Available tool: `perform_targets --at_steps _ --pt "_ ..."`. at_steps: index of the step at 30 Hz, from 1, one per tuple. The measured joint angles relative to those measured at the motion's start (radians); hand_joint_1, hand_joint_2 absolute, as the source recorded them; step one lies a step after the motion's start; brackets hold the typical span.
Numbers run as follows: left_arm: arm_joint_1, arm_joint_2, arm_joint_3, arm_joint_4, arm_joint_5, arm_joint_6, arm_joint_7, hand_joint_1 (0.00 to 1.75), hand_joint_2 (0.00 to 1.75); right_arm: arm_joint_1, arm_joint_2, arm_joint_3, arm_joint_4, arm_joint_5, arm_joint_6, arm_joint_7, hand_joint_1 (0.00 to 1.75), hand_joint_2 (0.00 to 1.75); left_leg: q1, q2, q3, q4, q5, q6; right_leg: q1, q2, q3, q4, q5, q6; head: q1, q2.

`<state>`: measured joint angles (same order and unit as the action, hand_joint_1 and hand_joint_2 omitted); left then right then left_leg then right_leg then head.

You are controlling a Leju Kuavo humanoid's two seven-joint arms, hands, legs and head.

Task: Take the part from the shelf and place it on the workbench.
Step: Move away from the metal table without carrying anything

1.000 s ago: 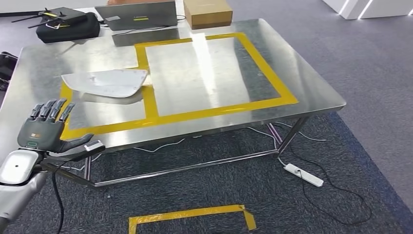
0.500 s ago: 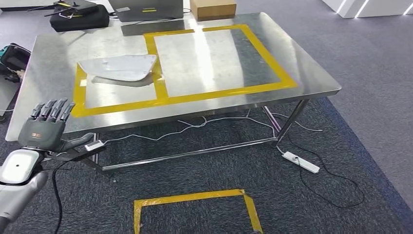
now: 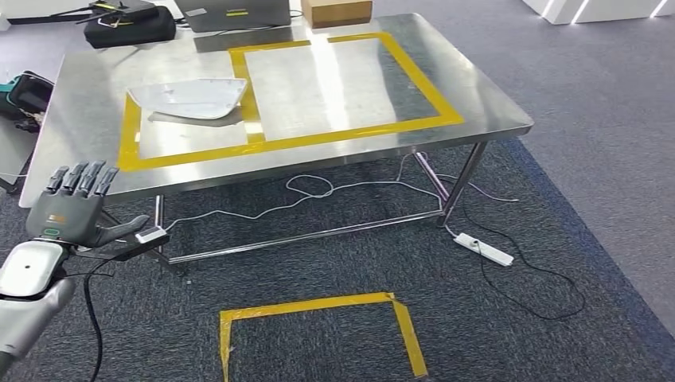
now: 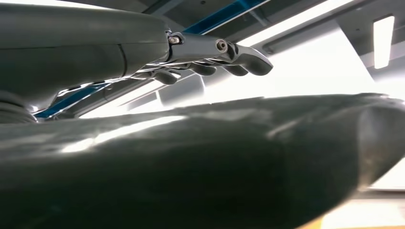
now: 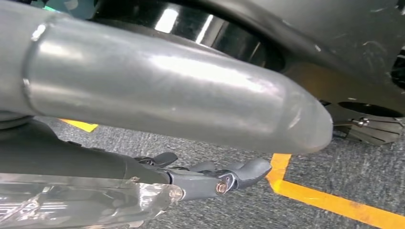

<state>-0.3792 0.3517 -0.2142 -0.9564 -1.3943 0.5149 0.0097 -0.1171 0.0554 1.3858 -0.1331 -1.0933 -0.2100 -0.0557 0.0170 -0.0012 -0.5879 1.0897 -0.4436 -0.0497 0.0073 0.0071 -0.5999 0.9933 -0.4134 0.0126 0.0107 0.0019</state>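
Observation:
The part, a white curved panel, lies flat on the steel workbench, inside the left yellow-taped box and across the tape line. My left hand is raised at the lower left, in front of and below the bench's near edge, fingers spread and holding nothing. The left wrist view shows the same hand with straight fingers against bright ceiling lights. My right hand hangs over the grey carpet, its fingers stretched out with nothing between them and the thumb.
A laptop, a cardboard box and a black bag stand along the bench's far edge. Cables and a power strip lie on the carpet under and right of the bench. A yellow tape box marks the floor.
The whole picture has shifted: the camera has drawn back from the bench, which now sits higher and smaller. The part stays where it lay. My left hand holds the same pose.

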Motion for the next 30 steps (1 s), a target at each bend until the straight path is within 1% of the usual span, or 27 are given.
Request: perform_targets --at_steps 1,2,3,4,5,6,7,8,9,10,12,14,16,18,19,20,21,23,24,25,26,27,28,29,30 --pt "-0.005 0.0 0.0 0.0 0.0 0.0 0.001 0.0 0.0 -0.001 -0.001 0.0 0.0 0.0 0.0 0.0 0.0 0.0 0.001 -0.001 0.035 -0.056 -0.007 0.004 0.002 0.0 -0.008 0.006 0.004 0.006 0.0 0.0" --pt "-0.009 -0.001 -0.001 0.0 0.0 -0.001 0.002 0.0 0.0 -0.001 -0.003 0.0 0.0 0.0 0.0 0.001 0.0 0.0 0.0 -0.002 0.052 -0.088 -0.017 0.011 0.004 0.0 -0.015 0.011 0.009 0.012 0.001 0.0" --pt "-0.01 -0.001 -0.001 0.0 0.0 -0.001 0.003 0.0 0.0 -0.001 -0.004 0.001 0.0 0.0 -0.001 0.001 0.0 0.0 -0.002 -0.003 0.053 -0.101 -0.022 0.019 0.004 0.0 -0.021 0.012 0.014 0.016 0.001 0.0" --pt "-0.009 -0.001 -0.001 0.001 0.0 -0.002 0.003 0.0 0.0 -0.001 -0.005 0.001 0.0 0.0 -0.003 0.002 0.0 0.0 -0.002 -0.004 0.05 -0.106 -0.023 0.024 0.004 0.0 -0.025 0.011 0.016 0.018 0.001 0.0" --pt "-0.008 -0.001 -0.002 0.001 0.001 -0.002 0.004 0.0 0.0 0.001 -0.006 0.001 0.0 0.001 -0.006 0.003 0.0 0.0 -0.003 -0.005 0.047 -0.106 -0.021 0.026 0.004 0.001 -0.029 0.008 0.017 0.013 0.002 0.0" --pt "-0.006 -0.001 -0.002 0.001 0.001 -0.003 0.005 0.0 0.0 0.002 -0.006 0.002 0.0 0.003 -0.01 0.004 0.0 0.0 -0.003 -0.005 0.046 -0.108 -0.019 0.027 0.005 0.001 -0.031 0.005 0.018 0.004 0.002 0.0" --pt "-0.005 0.0 -0.002 0.001 0.002 -0.004 0.007 0.0 0.0 0.003 -0.007 0.004 0.0 0.005 -0.015 0.004 0.0 0.0 -0.003 -0.005 0.045 -0.109 -0.017 0.028 0.005 0.001 -0.034 0.003 0.019 -0.009 0.003 0.0" --pt "-0.004 0.0 -0.002 0.001 0.002 -0.006 0.008 0.0 0.0 0.003 -0.007 0.006 0.0 0.007 -0.022 0.005 0.0 0.0 -0.006 -0.005 0.044 -0.109 -0.014 0.031 0.004 0.001 -0.034 0.0 0.025 -0.017 0.004 0.0" --pt "-0.004 0.0 -0.002 0.001 0.002 -0.007 0.01 0.0 0.0 0.002 -0.007 0.009 0.0 0.011 -0.029 0.005 0.0 0.0 -0.009 -0.005 0.042 -0.108 -0.011 0.037 0.002 0.001 -0.032 -0.003 0.033 -0.018 0.004 0.0" --pt "-0.004 0.0 -0.002 0.001 0.002 -0.009 0.012 0.0 0.0 0.001 -0.007 0.012 0.0 0.014 -0.035 0.006 0.0 0.0 -0.013 -0.005 0.038 -0.108 -0.008 0.042 -0.001 0.001 -0.031 -0.006 0.041 -0.012 0.003 0.0" --pt "-0.003 0.001 -0.002 0.001 0.002 -0.01 0.013 0.0 0.0 0.002 -0.007 0.018 0.0 0.019 -0.041 0.007 0.0 0.0 -0.018 -0.005 0.031 -0.106 -0.001 0.051 -0.007 0.0 -0.032 -0.012 0.054 0.008 0.003 0.0" --pt "-0.003 0.001 -0.002 0.001 0.002 -0.011 0.014 0.0 0.0 0.002 -0.007 0.023 0.0 0.02 -0.043 0.008 0.0 0.0 -0.022 -0.005 0.024 -0.105 0.003 0.057 -0.012 0.0 -0.036 -0.015 0.063 0.024 0.003 0.0" --pt "-0.003 0.001 -0.002 0.001 0.002 -0.011 0.014 0.0 0.0 0.002 -0.007 0.026 0.0 0.021 -0.044 0.008 0.0 0.0 -0.026 -0.005 0.019 -0.103 0.007 0.062 -0.016 0.0 -0.039 -0.017 0.069 0.036 0.003 0.0" --pt "-0.004 0.002 -0.001 0.001 0.001 -0.011 0.014 0.0 0.0 0.002 -0.007 0.027 0.0 0.021 -0.044 0.008 0.0 0.0 -0.026 -0.006 0.016 -0.104 0.012 0.068 -0.019 -0.001 -0.041 -0.019 0.072 0.046 0.002 0.0" --pt "-0.004 0.002 -0.001 0.001 0.001 -0.011 0.015 0.0 0.0 0.002 -0.007 0.028 0.0 0.021 -0.045 0.008 0.0 0.0 -0.024 -0.006 0.015 -0.106 0.016 0.072 -0.019 -0.002 -0.046 -0.012 0.065 0.05 0.003 0.0" --pt "-0.004 0.002 -0.001 0.001 0.0 -0.011 0.016 0.0 0.0 0.002 -0.007 0.029 0.0 0.021 -0.046 0.009 0.0 0.0 -0.021 -0.008 0.013 -0.109 0.021 0.076 -0.019 -0.002 -0.057 0.01 0.046 0.053 0.004 0.0" --pt "-0.004 0.002 -0.001 0.001 0.0 -0.011 0.018 0.0 0.0 0.002 -0.007 0.029 0.0 0.021 -0.048 0.01 0.0 0.0 -0.018 -0.009 0.011 -0.111 0.025 0.079 -0.019 -0.002 -0.077 0.054 0.012 0.054 0.005 0.0" --pt "-0.003 0.001 -0.002 0.001 -0.003 -0.011 0.02 0.0 0.0 0.002 -0.007 0.032 0.0 0.02 -0.05 0.013 0.0 0.0 -0.017 -0.016 0.001 -0.11 0.033 0.079 -0.019 -0.002 -0.131 0.196 -0.074 0.054 0.007 0.0" --pt "-0.002 0.001 -0.002 0.001 -0.005 -0.012 0.021 0.0 0.0 0.003 -0.007 0.033 0.0 0.02 -0.051 0.015 0.0 0.0 -0.017 -0.021 -0.005 -0.11 0.037 0.076 -0.02 -0.002 -0.153 0.26 -0.105 0.054 0.007 0.0" --pt "0.0 0.0 -0.002 0.001 -0.006 -0.012 0.023 0.0 0.0 0.003 -0.007 0.034 0.0 0.02 -0.051 0.016 0.0 0.0 -0.016 -0.027 -0.011 -0.11 0.041 0.073 -0.02 -0.002 -0.159 0.294 -0.118 0.053 0.007 0.0" --pt "0.003 0.0 -0.002 0.001 -0.006 -0.013 0.025 0.0 0.0 0.003 -0.007 0.035 0.0 0.02 -0.052 0.017 0.0 0.0 -0.015 -0.036 -0.016 -0.109 0.045 0.068 -0.02 -0.001 -0.144 0.287 -0.114 0.051 0.007 0.0" --pt "0.005 0.0 -0.002 0.001 -0.006 -0.014 0.027 0.0 0.0 0.003 -0.007 0.035 0.0 0.02 -0.052 0.018 0.0 0.0 -0.013 -0.045 -0.02 -0.109 0.048 0.063 -0.02 0.002 -0.108 0.239 -0.094 0.05 0.006 0.0" --pt "0.006 0.0 -0.002 0.001 -0.006 -0.017 0.03 0.0 0.0 0.003 -0.008 0.037 0.0 0.02 -0.053 0.018 0.0 0.0 -0.01 -0.054 -0.023 -0.108 0.052 0.057 -0.022 0.016 -0.058 0.166 -0.072 0.05 0.007 0.0" --pt "0.006 0.001 -0.001 0.001 -0.006 -0.022 0.034 0.0 0.0 0.002 -0.008 0.038 0.0 0.02 -0.053 0.018 0.0 0.0 -0.009 -0.063 -0.026 -0.107 0.055 0.051 -0.024 0.035 -0.012 0.097 -0.058 0.049 0.007 0.0" --pt "0.006 0.002 -0.001 0.001 -0.005 -0.028 0.038 0.0 0.0 0.002 -0.008 0.04 0.0 0.02 -0.053 0.018 0.0 0.0 -0.008 -0.071 -0.03 -0.106 0.059 0.044 -0.025 0.05 0.02 0.048 -0.05 0.046 0.006 0.0"
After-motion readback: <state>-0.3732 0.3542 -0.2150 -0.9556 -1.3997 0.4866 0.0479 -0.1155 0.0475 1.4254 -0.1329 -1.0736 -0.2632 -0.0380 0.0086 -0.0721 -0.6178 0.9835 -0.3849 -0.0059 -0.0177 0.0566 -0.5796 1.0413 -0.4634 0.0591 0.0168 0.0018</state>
